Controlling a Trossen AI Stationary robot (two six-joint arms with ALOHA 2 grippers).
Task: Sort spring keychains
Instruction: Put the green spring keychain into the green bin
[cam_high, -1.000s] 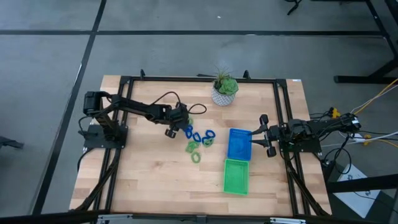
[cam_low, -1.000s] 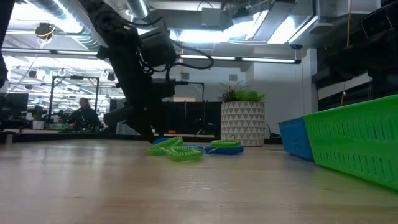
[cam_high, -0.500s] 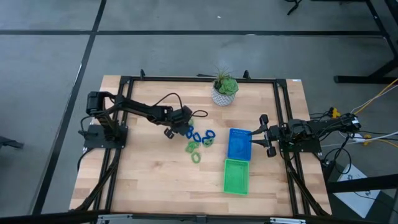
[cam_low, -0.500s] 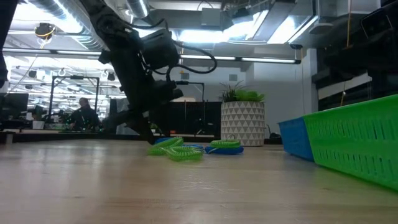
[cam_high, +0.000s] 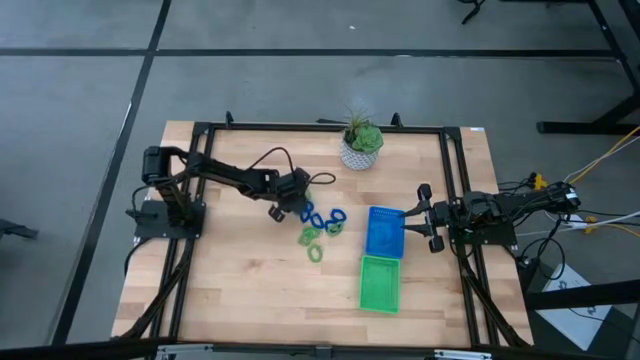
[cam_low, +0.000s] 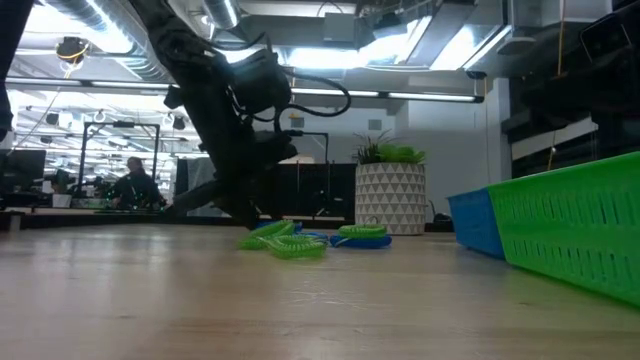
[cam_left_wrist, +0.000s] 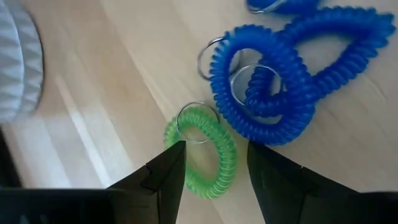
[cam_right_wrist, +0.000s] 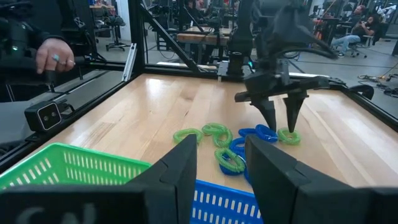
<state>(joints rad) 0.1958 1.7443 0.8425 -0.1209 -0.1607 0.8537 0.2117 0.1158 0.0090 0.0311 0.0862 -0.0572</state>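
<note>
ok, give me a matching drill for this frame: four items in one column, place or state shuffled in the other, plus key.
Items
1. left gripper
2. right gripper
3. green tray
4. potted plant

Place or state
A. at the table's far edge, behind the pile
B. open, waiting beside the blue tray
C. open, straddling a green spring keychain at the pile's edge
D. nearest the table's front edge, empty

Pairs: 1-C, 2-B, 3-D, 4-A

Two dark jointed arms, black cable looping off left arm (cam_high: 225, 176); tapered dark fingers (cam_left_wrist: 163, 176).
</note>
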